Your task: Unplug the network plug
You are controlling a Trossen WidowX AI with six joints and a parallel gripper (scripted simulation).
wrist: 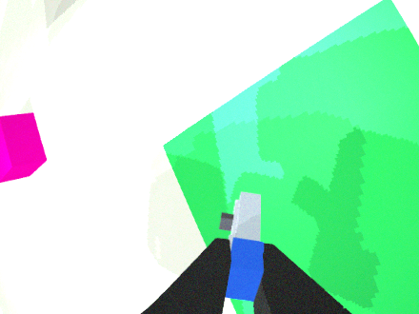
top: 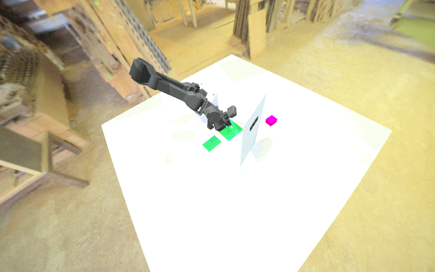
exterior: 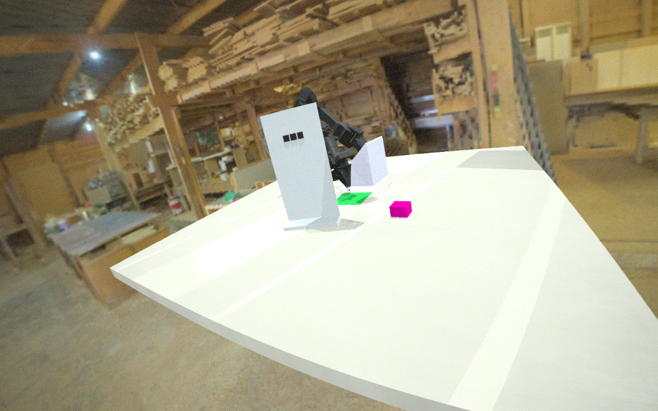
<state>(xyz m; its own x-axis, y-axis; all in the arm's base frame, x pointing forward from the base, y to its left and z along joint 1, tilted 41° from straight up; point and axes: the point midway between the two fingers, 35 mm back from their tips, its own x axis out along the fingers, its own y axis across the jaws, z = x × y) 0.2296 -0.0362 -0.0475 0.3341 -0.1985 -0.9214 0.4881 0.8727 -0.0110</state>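
- Your arm [top: 173,88] reached in from the far left edge of the bench [top: 288,205] toward its middle.
- Your gripper [wrist: 242,265] was clenched on the plug [wrist: 246,252], its blue body pinched between the dark fingers and its pale tip pointing down.
- You had the plug out of the panel, over the far part of the larger green square [wrist: 330,157]; whether the tip touched the bench could not be told.
- A smaller green square [top: 211,143] lay just left of the larger one, nearer the front edge.
- The upright panel [top: 251,131] stood right of the squares, its three sockets [exterior: 293,137] dark.
- A magenta block [top: 271,120] sat beyond the panel, toward the right edge.
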